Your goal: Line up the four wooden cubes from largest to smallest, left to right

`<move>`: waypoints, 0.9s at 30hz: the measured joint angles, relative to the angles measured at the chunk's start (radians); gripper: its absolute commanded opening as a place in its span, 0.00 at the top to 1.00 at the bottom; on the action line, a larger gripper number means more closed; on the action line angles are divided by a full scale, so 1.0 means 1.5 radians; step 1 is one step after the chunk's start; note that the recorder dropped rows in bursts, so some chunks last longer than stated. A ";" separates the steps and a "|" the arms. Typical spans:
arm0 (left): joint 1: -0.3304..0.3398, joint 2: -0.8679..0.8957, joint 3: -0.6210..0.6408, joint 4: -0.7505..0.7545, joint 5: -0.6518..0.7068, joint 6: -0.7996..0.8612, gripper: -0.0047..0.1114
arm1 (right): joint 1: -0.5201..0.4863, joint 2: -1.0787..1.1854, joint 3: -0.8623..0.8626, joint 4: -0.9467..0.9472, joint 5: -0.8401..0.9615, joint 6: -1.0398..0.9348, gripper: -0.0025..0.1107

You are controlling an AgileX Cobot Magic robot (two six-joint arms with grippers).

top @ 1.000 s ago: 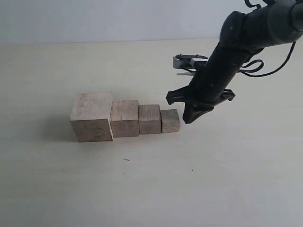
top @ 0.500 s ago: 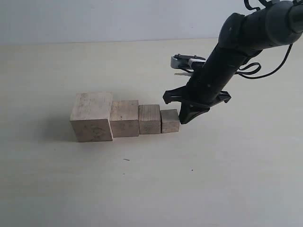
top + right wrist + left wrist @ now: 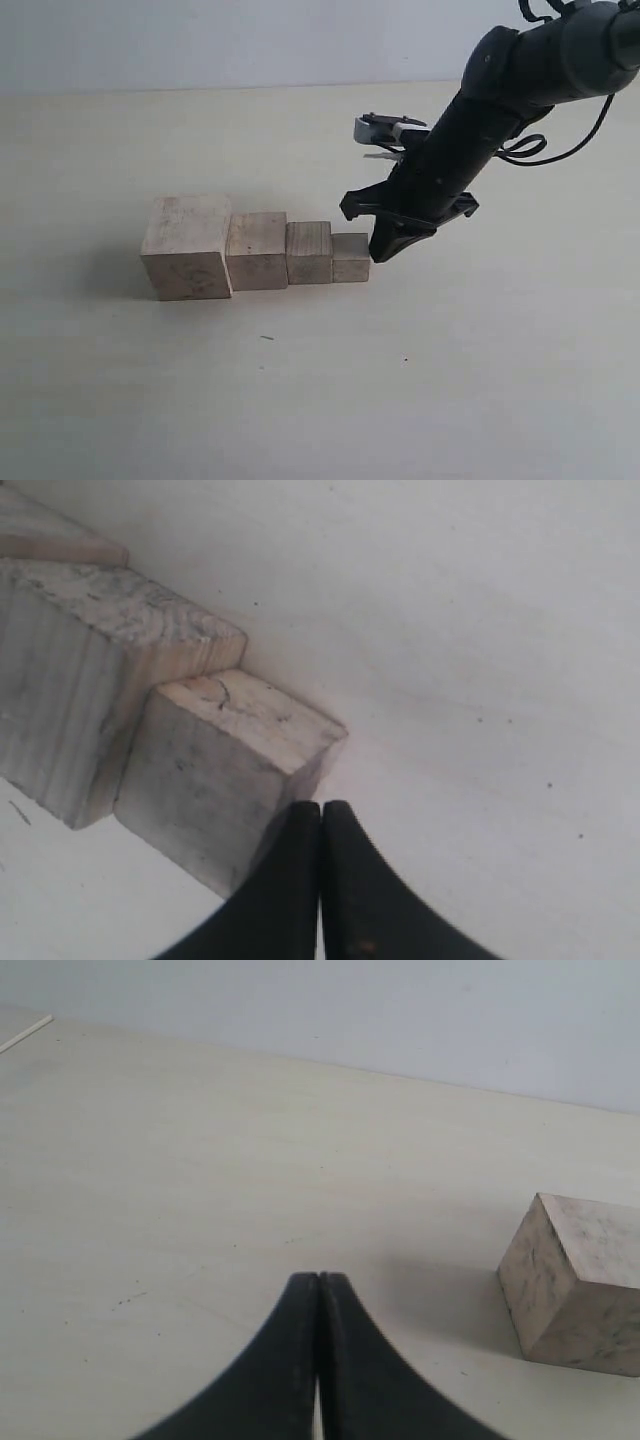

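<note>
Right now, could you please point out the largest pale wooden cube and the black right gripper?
Largest pale wooden cube point(image 3: 186, 274): exterior view, front face.
Black right gripper point(image 3: 380, 253): exterior view, shut fingertips.

From across the room, the black right arm point(image 3: 520, 70) runs off the top corner, so its start is out of sight. It covers part of a grey and white box point(image 3: 385, 128) behind it. Two tiny dark specks point(image 3: 267, 338) on the pale table point(image 3: 300, 420) are too small to tell apart from dirt. Close up, the black right gripper point(image 3: 320, 808) hides the near corner of the smallest pale wooden cube point(image 3: 220, 770). The next bigger pale wooden cube point(image 3: 80, 670) is cut by the view's edge, and the third pale wooden cube point(image 3: 50, 540) is only a sliver. The black left gripper point(image 3: 318, 1280) shows just its tips, and the biggest pale wooden cube point(image 3: 575, 1280) is cut off too.
</note>
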 measured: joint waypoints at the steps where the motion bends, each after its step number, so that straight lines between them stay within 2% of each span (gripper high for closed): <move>1: 0.000 0.000 0.000 0.000 0.000 0.000 0.96 | 0.000 0.000 0.000 0.000 0.000 0.000 0.98; 5: 0.000 0.000 0.000 0.000 0.000 0.000 0.96 | 0.000 -0.005 0.000 -0.023 0.000 0.006 0.98; 7: 0.000 0.000 0.000 0.000 0.000 0.000 0.96 | 0.000 -0.025 0.000 -0.074 -0.010 0.038 0.98; 10: 0.000 0.000 0.000 0.000 0.000 0.000 0.96 | 0.000 -0.084 0.000 -0.165 -0.056 0.097 0.98; 12: 0.000 0.000 0.000 0.000 0.000 0.000 0.96 | 0.000 -0.128 0.000 -0.171 -0.098 0.103 0.98; 17: 0.000 0.000 0.000 0.000 0.000 0.000 0.96 | 0.003 -0.217 0.022 -0.116 -0.212 0.069 0.98; 24: 0.000 0.000 0.000 0.000 0.000 0.000 0.96 | 0.043 -0.373 0.149 -0.038 -0.449 0.014 0.98; 27: 0.000 0.000 0.000 0.000 0.000 0.000 0.96 | 0.055 -0.425 0.200 -0.033 -0.493 0.012 0.98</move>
